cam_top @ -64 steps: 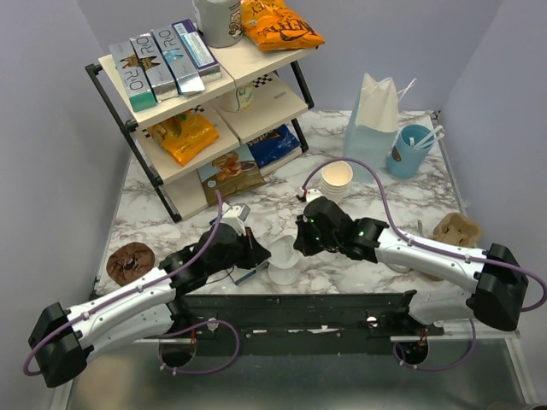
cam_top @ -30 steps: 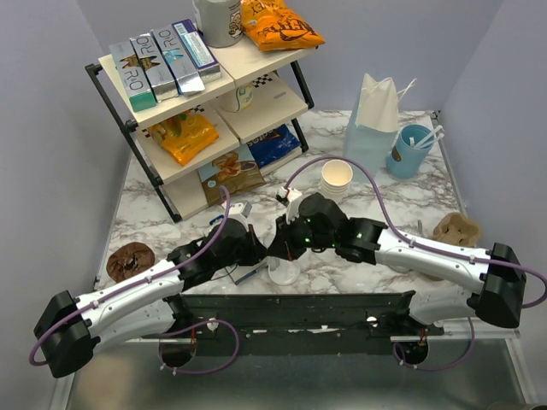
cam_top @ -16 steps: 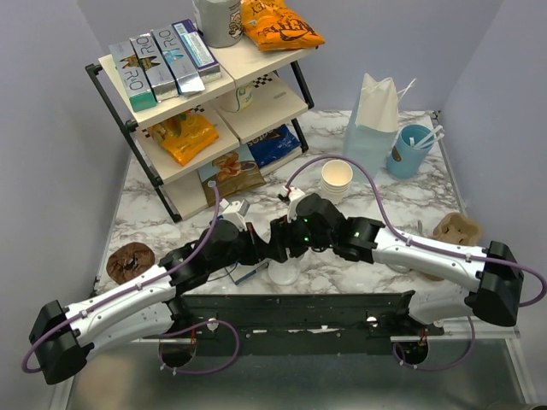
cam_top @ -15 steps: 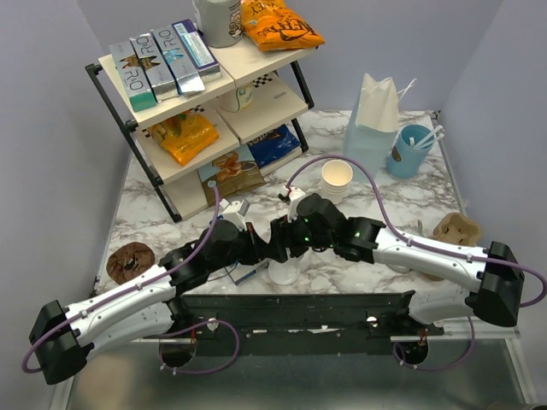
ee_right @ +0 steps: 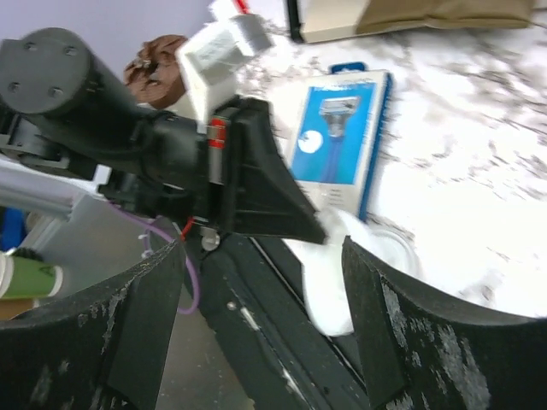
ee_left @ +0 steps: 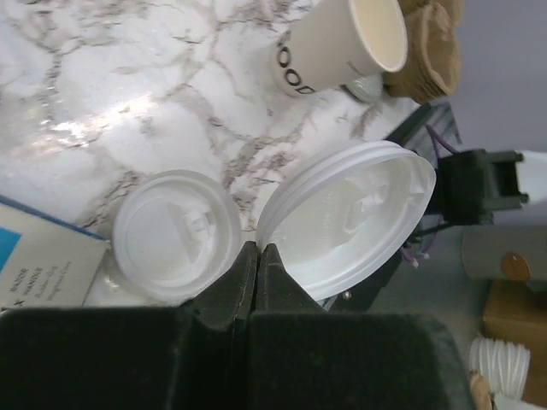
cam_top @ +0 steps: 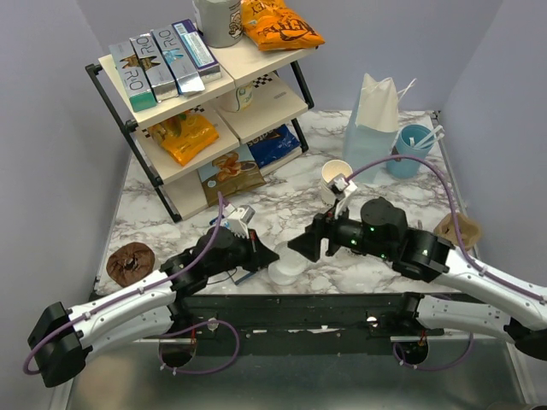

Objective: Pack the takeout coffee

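Observation:
The takeout coffee is out of view; no lidded cup shows. My left gripper is shut on the rim of a white plastic lid, which it holds tilted at the table's near edge. A second white lid lies flat beside it. My right gripper is open just right of the held lid, touching nothing. A stack of lidless cream paper cups stands behind it.
A blue razor box lies under the left wrist. A brown cup carrier sits at right and a round dark-brown thing at left. A blue bag, a blue cup of cutlery and a snack shelf stand at the back.
My right gripper has opened and lifted up, away from the lid. The left gripper stays shut on the lid, which now lies tilted towards the near edge.

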`<state>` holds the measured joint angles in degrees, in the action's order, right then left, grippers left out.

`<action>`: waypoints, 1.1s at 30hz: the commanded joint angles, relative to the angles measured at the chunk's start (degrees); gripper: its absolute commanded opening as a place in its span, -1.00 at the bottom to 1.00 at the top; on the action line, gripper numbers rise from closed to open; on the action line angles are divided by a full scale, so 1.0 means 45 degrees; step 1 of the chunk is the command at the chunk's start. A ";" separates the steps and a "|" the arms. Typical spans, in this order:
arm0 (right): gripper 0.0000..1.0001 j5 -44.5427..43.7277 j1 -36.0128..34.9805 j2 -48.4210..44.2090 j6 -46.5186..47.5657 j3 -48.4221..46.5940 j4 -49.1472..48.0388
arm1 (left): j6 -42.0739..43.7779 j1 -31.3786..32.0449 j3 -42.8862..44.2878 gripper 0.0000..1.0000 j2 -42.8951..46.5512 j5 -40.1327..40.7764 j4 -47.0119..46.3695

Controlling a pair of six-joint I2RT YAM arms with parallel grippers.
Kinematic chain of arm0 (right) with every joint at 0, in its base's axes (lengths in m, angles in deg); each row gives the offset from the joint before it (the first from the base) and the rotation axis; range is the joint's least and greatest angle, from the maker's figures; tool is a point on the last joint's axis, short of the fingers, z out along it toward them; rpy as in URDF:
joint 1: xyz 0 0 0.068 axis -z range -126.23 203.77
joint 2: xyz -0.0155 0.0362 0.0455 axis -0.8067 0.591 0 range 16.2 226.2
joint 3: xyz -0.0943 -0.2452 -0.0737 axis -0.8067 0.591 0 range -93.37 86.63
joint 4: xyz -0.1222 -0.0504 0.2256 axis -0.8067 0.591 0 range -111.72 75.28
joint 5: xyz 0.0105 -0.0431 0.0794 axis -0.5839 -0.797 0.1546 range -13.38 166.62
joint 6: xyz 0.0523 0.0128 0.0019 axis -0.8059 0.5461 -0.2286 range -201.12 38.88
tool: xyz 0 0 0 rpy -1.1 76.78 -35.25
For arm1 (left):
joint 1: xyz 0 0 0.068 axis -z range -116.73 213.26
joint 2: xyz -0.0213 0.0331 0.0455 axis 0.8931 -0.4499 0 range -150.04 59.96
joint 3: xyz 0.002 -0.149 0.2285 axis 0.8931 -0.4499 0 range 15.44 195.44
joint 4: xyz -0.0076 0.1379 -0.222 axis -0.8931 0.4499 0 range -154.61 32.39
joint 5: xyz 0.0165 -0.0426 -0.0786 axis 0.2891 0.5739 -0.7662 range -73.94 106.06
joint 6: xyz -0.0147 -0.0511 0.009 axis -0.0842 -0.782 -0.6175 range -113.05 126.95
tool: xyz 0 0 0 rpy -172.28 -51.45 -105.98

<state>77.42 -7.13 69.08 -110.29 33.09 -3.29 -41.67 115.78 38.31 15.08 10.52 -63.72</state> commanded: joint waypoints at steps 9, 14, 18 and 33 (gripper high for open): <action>0.27 0.2184 -0.0001 -0.3759 -0.0178 0.2541 0.2251 | 0.2093 -0.0087 -0.0591 -1.00 0.0443 -0.5311 -0.4298; 0.19 0.2128 0.0018 -0.4661 -0.0432 0.2990 0.2289 | 0.2016 -0.0087 -0.0532 -1.00 0.0267 -0.5605 -0.4591; 0.19 0.1837 -0.0001 -0.5091 -0.0723 0.2991 0.2329 | 0.1976 -0.0087 -0.0513 -1.00 0.0208 -0.5410 -0.4475; 0.19 0.2461 0.0019 -0.3432 -0.1389 0.2015 0.2485 | 0.2445 -0.0087 -0.0356 -1.00 0.0247 -0.5331 -0.3888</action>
<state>86.62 -7.07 52.30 -115.25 44.26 6.72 -32.27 115.60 35.56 16.06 -12.13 -81.21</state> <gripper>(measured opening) 0.596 0.010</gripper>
